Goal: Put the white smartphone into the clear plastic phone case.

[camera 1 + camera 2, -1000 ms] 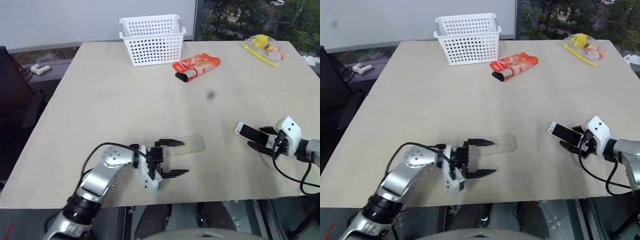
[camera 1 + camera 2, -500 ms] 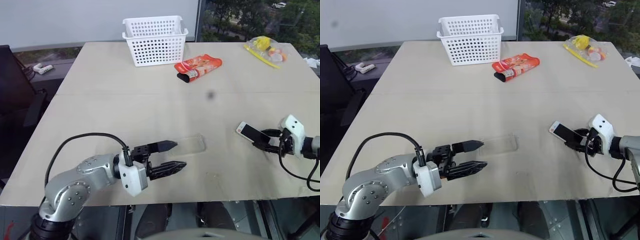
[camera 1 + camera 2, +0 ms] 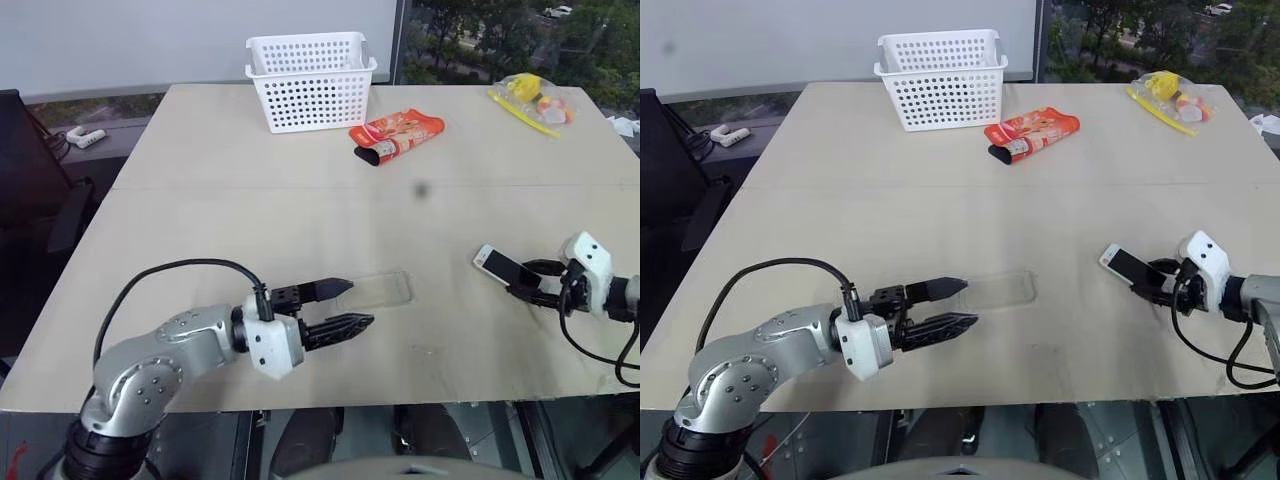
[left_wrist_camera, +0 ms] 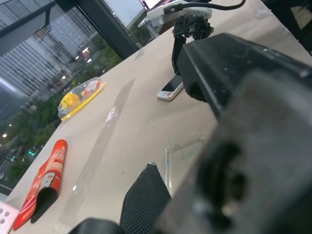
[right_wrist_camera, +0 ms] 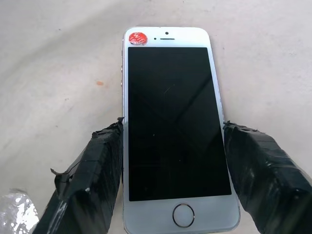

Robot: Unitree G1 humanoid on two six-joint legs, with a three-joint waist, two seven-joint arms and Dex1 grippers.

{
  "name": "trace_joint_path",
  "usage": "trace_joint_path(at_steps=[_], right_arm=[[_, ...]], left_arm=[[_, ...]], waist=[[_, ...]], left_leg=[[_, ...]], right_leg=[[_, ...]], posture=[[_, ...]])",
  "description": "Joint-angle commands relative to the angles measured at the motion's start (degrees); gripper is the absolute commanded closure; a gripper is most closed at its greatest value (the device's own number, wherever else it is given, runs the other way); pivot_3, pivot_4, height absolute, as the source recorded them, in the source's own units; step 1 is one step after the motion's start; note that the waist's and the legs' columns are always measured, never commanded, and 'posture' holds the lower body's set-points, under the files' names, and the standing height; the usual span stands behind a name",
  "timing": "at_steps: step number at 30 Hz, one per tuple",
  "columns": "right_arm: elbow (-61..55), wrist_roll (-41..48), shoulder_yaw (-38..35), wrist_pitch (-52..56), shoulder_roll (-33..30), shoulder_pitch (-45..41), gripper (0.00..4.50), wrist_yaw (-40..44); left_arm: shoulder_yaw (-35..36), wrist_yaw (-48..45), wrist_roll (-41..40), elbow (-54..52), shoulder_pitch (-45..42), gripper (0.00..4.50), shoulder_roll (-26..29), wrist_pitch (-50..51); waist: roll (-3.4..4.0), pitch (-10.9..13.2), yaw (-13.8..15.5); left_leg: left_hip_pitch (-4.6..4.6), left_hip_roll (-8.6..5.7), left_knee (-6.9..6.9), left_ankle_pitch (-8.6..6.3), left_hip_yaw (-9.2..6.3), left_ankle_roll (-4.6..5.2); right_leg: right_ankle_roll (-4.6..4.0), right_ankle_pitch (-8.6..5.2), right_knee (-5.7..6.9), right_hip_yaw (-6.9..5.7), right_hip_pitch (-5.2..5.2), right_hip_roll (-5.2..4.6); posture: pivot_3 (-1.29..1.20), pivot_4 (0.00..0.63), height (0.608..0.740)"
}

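Reaching hand: the left hand (image 3: 335, 307) points level across the near tabletop (image 3: 250, 220), its two fingers spread, nothing between them.
Case position: the clear plastic phone case (image 3: 381, 289) lies flat just past those fingertips; the upper finger's tip sits at its near end, and contact cannot be told.
Case handling: it looks light, thin and springy, probably slick on the wood; a pinch on one long rim or a short end seems safest, since a grasp across the open face would block the phone.
Basket: the white perforated basket (image 3: 311, 80) stands at the far edge; its inside is not visible from here.
Pouch: a red snack pouch (image 3: 394, 135) lies just right of the basket.
Bag: a clear bag with yellow contents (image 3: 528, 94) sits at the far right.
Phone position: the white smartphone (image 5: 171, 127) is screen up at the right.
Holding hand: the right hand (image 5: 170, 183) pinches its long edges.
Phone handling: stiff, smooth, with fragile glass; edge holds suit it.
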Motion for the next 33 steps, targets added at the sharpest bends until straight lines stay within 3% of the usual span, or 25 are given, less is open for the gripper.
trace_joint_path(at_steps=[1,7,12,24,29,33], right_arm=[[-5.1,2.4,0.5,2.4,2.0,1.0,1.75,0.0],[-17.4,3.8,3.7,7.7,2.7,-2.0,1.75,-0.2],[-23.2,2.6,10.6,9.5,3.6,-8.4,1.75,1.4],[-15.5,-10.9,28.7,-6.8,6.1,-23.0,1.75,11.0],[-11.9,-13.1,30.7,-9.8,7.6,-25.0,1.75,12.7],[-9.9,-14.5,31.3,-10.3,8.9,-26.3,1.75,12.9]], left_arm=[[0.3,0.6,1.7,0.3,-0.5,0.0,-0.6,-1.3],[3.2,-3.1,5.5,1.8,1.6,0.0,3.2,-3.2],[4.9,-8.5,11.0,4.0,3.4,0.0,7.1,-7.0],[8.4,-21.0,20.2,12.5,2.1,0.0,13.3,-16.1],[10.1,-20.3,23.6,21.6,-3.0,0.0,11.9,-19.3],[4.9,-17.7,25.1,21.9,-8.6,0.0,6.2,-18.8]], waist=[[0.0,0.0,-0.1],[0.15,0.1,-0.8],[0.24,0.2,-0.7],[0.19,0.2,-0.1],[0.22,0.2,-0.2],[0.21,0.3,-0.1]], left_leg=[[0.0,0.01,0.0,0.0,0.0,0.0],[-0.03,0.14,-0.06,0.0,0.19,0.0],[-0.08,0.11,-0.08,0.0,0.21,0.0],[-0.17,0.06,-0.19,-0.01,0.13,-0.01],[-0.16,0.08,-0.23,0.0,0.11,-0.03],[-0.17,0.02,-0.22,0.0,0.1,-0.03]], right_leg=[[0.0,0.0,0.0,0.0,0.0,0.0],[0.0,0.01,0.03,0.17,-0.22,0.07],[0.0,0.01,0.0,0.15,-0.26,0.11],[0.0,0.02,-0.2,0.06,-0.29,-0.01],[0.0,0.02,-0.17,0.03,-0.35,0.13],[0.19,0.13,-0.17,0.04,-0.33,0.14]], posture=[[0.0,0.15,0.74],[0.0,0.15,0.74],[0.0,0.15,0.74],[0.0,0.15,0.74],[0.0,0.15,0.74],[0.0,0.15,0.74]])
